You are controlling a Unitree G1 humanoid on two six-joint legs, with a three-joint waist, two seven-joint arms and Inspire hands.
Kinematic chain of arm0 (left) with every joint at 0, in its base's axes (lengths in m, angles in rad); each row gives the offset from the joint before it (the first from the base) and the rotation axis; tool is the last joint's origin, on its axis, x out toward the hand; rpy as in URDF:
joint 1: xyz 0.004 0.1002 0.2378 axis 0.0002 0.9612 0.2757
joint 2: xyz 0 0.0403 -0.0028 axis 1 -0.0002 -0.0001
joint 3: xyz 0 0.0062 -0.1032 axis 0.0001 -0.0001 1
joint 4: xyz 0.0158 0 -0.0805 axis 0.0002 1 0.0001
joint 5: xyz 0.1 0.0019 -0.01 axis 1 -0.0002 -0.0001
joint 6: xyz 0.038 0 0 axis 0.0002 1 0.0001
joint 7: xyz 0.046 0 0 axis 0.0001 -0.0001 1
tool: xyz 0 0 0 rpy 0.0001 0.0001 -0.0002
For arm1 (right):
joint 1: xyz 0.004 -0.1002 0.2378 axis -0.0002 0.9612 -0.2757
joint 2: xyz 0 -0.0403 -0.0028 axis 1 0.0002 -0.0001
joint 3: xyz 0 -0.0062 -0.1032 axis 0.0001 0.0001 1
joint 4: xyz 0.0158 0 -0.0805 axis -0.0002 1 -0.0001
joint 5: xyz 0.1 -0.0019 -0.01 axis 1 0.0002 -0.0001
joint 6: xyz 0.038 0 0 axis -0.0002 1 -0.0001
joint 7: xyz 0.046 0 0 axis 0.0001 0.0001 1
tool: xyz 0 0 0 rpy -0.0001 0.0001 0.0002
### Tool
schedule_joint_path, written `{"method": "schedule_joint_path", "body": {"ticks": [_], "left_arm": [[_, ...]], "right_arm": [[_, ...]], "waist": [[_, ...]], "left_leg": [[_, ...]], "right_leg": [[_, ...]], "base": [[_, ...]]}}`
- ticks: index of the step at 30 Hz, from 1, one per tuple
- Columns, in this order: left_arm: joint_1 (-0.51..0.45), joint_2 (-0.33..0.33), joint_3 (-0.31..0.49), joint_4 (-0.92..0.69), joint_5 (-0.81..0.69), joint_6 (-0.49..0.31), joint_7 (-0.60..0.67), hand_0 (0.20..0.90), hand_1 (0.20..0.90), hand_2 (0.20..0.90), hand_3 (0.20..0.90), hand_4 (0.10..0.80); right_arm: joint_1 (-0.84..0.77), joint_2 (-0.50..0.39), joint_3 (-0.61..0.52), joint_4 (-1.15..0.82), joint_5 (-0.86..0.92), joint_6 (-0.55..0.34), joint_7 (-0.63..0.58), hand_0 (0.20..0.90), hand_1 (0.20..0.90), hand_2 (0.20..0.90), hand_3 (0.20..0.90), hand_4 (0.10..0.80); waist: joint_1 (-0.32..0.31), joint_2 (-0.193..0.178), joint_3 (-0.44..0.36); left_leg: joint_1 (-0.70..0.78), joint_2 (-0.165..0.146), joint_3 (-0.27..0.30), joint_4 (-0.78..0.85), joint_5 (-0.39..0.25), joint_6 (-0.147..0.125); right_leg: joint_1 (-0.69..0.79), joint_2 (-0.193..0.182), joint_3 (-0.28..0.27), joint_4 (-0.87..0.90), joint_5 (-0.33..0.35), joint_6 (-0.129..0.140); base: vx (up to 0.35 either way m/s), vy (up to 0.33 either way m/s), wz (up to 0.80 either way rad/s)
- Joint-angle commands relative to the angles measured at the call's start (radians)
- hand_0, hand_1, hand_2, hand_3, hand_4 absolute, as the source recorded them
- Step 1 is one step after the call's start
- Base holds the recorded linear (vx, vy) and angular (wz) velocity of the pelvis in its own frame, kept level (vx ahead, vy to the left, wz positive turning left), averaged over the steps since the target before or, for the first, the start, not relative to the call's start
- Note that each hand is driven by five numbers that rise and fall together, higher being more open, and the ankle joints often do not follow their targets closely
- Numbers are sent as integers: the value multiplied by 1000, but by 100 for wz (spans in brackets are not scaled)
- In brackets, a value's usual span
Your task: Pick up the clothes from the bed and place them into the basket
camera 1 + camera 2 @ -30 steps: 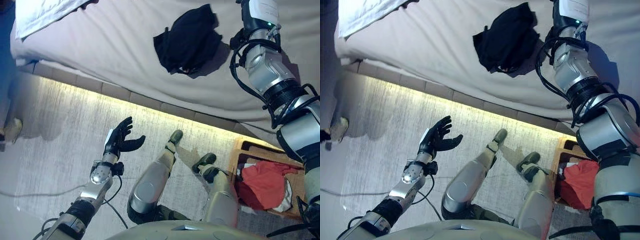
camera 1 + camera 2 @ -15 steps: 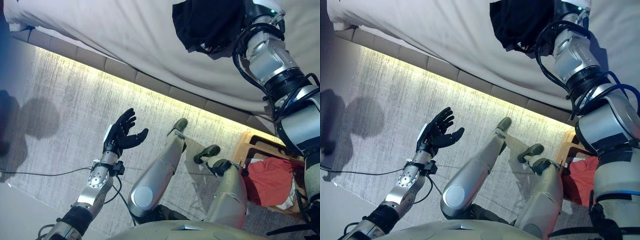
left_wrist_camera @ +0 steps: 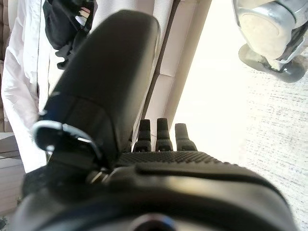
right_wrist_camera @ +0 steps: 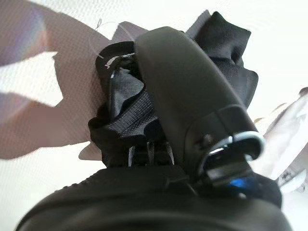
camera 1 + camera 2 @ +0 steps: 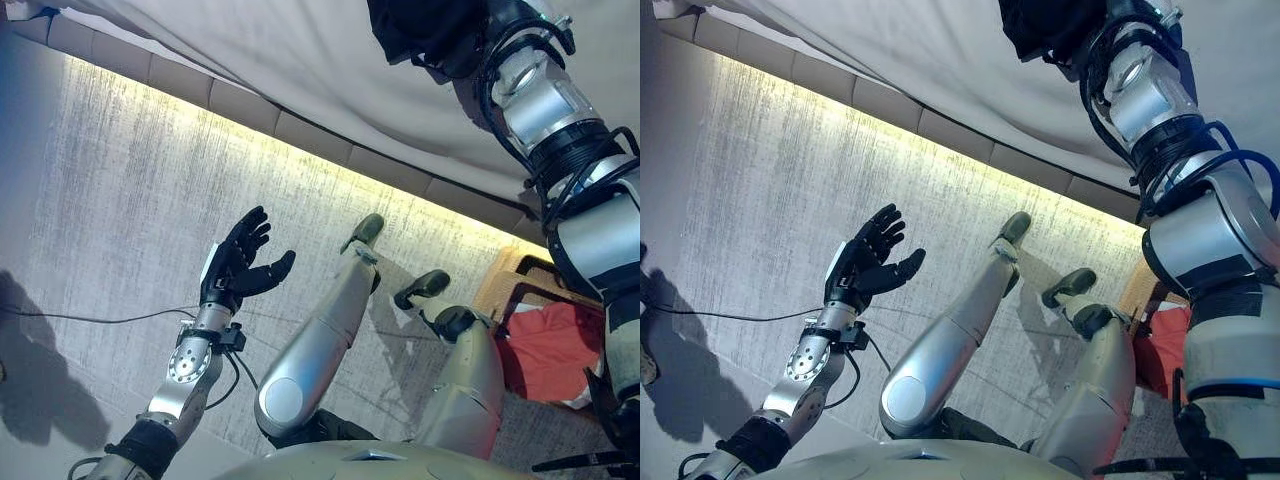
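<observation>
1 black garment [image 4: 125, 106], 1 red garment [image 5: 555, 350], 1 basket [image 5: 505, 285].

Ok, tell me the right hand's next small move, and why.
Probably close the fingers on the black garment. In its wrist view the right hand has thumb and fingers still open over the bunched cloth, so the grasp isn't made yet. The basket with red clothes waits by the robot's right side.

A garment [image 5: 415, 25] is lying on the bed [image 5: 300, 70] at the far right, against the right hand [image 4: 192, 96]. The basket [image 5: 515, 275] is sitting on the floor [image 5: 120, 180] at the right, clothes [image 5: 550, 350] lying inside.
</observation>
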Motion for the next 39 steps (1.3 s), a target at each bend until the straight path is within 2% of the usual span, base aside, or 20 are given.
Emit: {"method": "schedule_joint_path", "body": {"ticks": [1, 12, 21, 26, 34, 37, 39], "left_arm": [[30, 39, 46, -86, -34, -121, -13, 900, 900, 900, 900, 800], [53, 42, 61, -88, -33, -139, -8, 900, 900, 900, 900, 800], [37, 46, 65, -86, -15, -124, 22, 900, 900, 900, 900, 800], [16, 46, 67, -67, 2, -110, 30, 900, 900, 900, 900, 800], [-43, 32, 61, -11, 44, -26, 87, 900, 900, 900, 900, 800], [-78, 16, 55, 22, 59, 9, 113, 900, 900, 900, 900, 800], [-80, 13, 55, 28, 65, 17, 119, 900, 900, 900, 900, 800]], "right_arm": [[-40, 19, 20, -56, 49, -88, -18, 300, 300, 300, 200, 100], [-89, -7, 11, -15, 74, -76, -88, 300, 300, 300, 200, 100], [-105, -27, 14, 4, 64, -99, -111, 300, 300, 300, 200, 100], [-83, -35, 4, -20, 76, -148, -134, 300, 300, 300, 200, 100], [18, -77, -79, -93, 102, -210, -117, 300, 300, 300, 200, 100], [93, -112, -126, -134, 116, -233, -95, 300, 300, 300, 200, 100], [120, -119, -139, -143, 127, -244, -93, 300, 300, 300, 200, 100]], "waist": [[62, 19, -33], [52, 17, -33], [30, 16, -33], [4, -2, -33], [-65, -33, -33], [-106, -45, -41], [-116, -49, -53]], "left_leg": [[-41, 1, 93, 136, -88, 84], [-11, 14, 109, 128, -94, 82], [59, 20, 127, 101, -100, 78], [158, 29, 134, 72, -118, 76], [379, 47, 170, -18, -132, 67], [497, 65, 189, -77, -137, 64], [522, 70, 193, -94, -135, 61]], "right_leg": [[8, 79, -23, 90, -15, -27], [31, 82, -18, 78, -9, -25], [83, 82, 13, 34, 8, -20], [174, 93, 31, -9, 16, -16], [383, 102, 70, -139, 46, 0], [492, 99, 88, -211, 59, 10], [517, 103, 95, -235, 64, 12]], "base": [[-30, -35, 5], [-9, 0, 0], [-1, 1, -1], [30, -9, -9], [77, 12, -29], [100, 6, -24], [133, 3, -42]]}}
